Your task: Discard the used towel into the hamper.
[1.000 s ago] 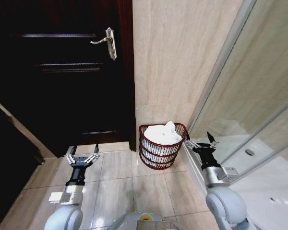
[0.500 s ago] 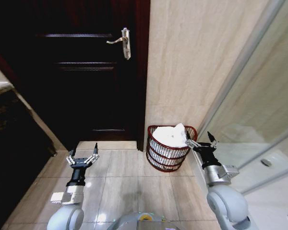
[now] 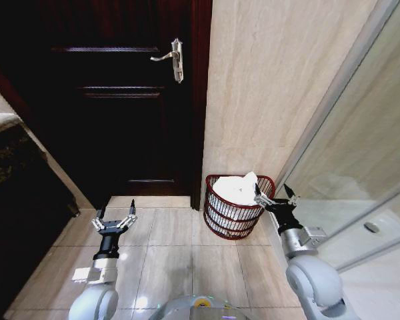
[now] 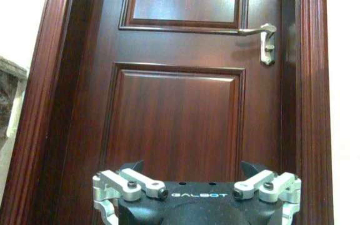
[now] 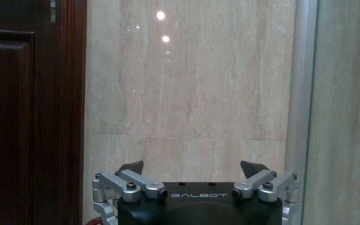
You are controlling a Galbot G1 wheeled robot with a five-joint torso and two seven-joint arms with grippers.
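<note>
- Since half a second ago the right gripper (image 3: 274, 195) has edged a little left and away from the robot, so that one open fingertip now overlaps the near right rim of the hamper (image 3: 235, 222); the door and wall sit almost where they did, so this is the arm moving, not the camera. Over the half second before that the whole picture slid sideways, which was the camera turning.
- The hamper stands on the tiled floor (image 3: 167, 253) at the foot of the beige wall (image 3: 267, 93), just right of the dark wooden door (image 3: 120, 100) and left of the glass panel (image 3: 360, 147).
- The used towel (image 3: 239, 190), white and crumpled, lies inside the hamper, bulging above its rim.
- Right gripper: jaws spread wide, holding nothing, just beside the hamper's right edge. Its wrist view looks at the wall.
- Left gripper (image 3: 115, 219): jaws also wide and empty, low over the floor to the left, well apart from the hamper, facing the door; it has not shifted.
- Judged from this, the towel is already discarded, and the task looks essentially done.
</note>
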